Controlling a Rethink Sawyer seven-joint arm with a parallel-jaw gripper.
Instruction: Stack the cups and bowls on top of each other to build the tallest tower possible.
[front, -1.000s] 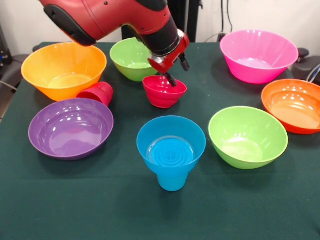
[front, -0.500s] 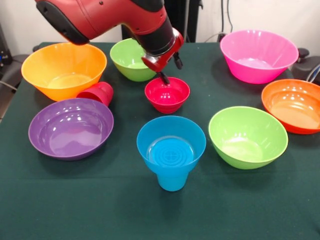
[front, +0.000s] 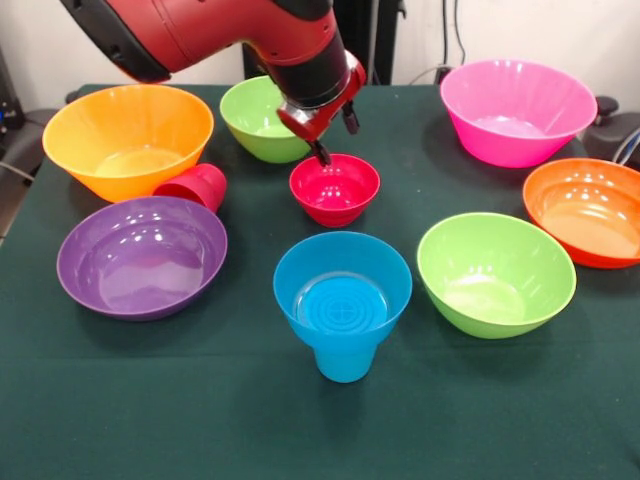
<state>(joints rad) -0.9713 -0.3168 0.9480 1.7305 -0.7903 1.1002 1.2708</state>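
Observation:
My gripper hangs open just above the far rim of the small red bowl, which sits upright on the green cloth, free of the fingers. In front of it the small blue bowl rests on the upright sky-blue cup. The red cup lies on its side at the left, between the yellow-orange bowl and the purple bowl. The gripper holds nothing.
One lime green bowl stands behind the arm and another at the front right. A pink bowl is at the far right and an orange bowl at the right edge. The arm reaches in from the top left.
A second ago the gripper held the small red bowl tilted by its rim. The bowl now sits level on the cloth, and the gripper has let go and risen slightly.

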